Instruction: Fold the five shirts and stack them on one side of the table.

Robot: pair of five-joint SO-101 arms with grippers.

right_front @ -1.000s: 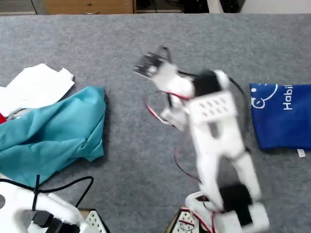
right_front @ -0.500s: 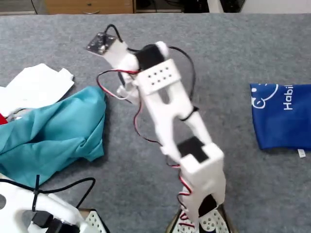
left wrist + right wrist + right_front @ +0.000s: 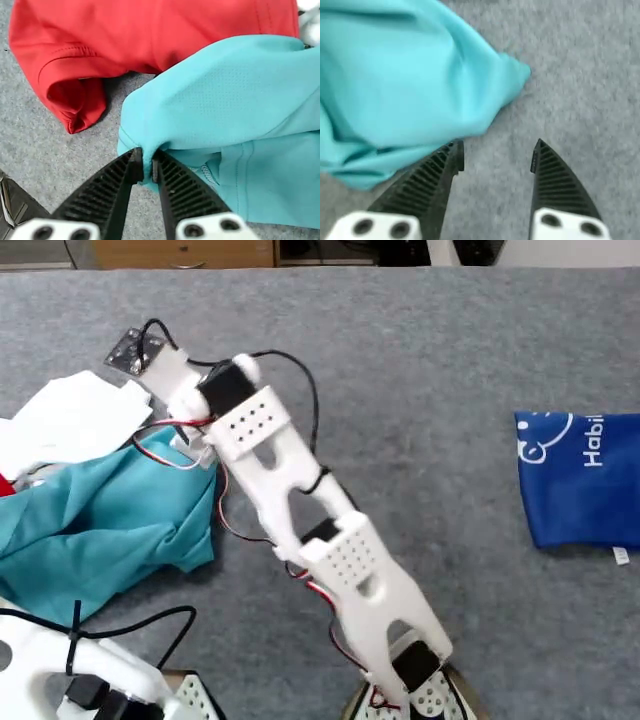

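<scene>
One crumpled teal jersey shirt (image 3: 225, 110) is pinched at its hem by the left gripper (image 3: 147, 167). Within a second the right gripper (image 3: 497, 155), jaws spread and empty, has swung across to that shirt's far corner, so spreading it looks next.

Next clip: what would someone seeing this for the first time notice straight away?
The white right arm lies stretched slantwise across the grey table, its jaws open above a corner of the crumpled teal shirt at the left. The left arm's jaws are shut on that shirt's hem, beside a red shirt. A folded blue shirt lies alone at the right edge.
</scene>
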